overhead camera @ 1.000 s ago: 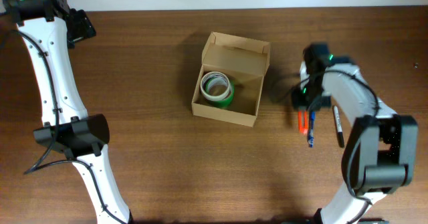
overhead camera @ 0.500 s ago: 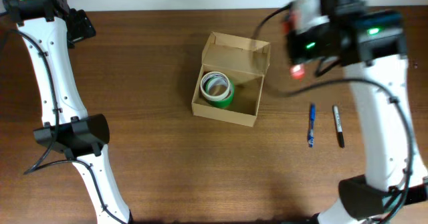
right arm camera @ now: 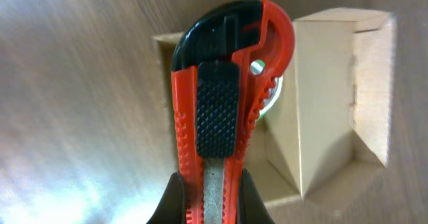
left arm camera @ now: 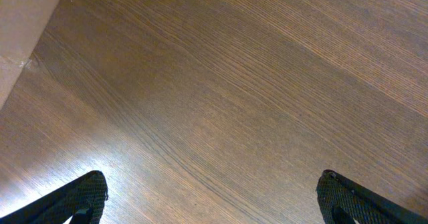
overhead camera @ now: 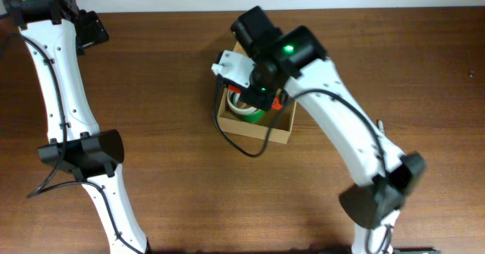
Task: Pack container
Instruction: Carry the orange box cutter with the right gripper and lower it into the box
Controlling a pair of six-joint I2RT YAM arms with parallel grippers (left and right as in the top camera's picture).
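Container (overhead camera: pixel 276 135), flap open, sits mid-table toward the far edge of the tabletop (overhead camera: pixel 167 133), green tape roll (overhead camera: pixel 244 108) inside; right gripper (right arm camera: pixel 207 200) above it clamps a red-and-black utility knife (right arm camera: pixel 217 110); left gripper (left arm camera: pixel 212 197), near the far left corner, gapes wide.

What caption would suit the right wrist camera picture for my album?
The right gripper holds a red-and-black utility knife over the open cardboard box on the wooden table.

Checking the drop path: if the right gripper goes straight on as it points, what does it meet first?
Likely the tape roll in the container; the right gripper holds a cutter whose tip lines up over it. Depth unclear.
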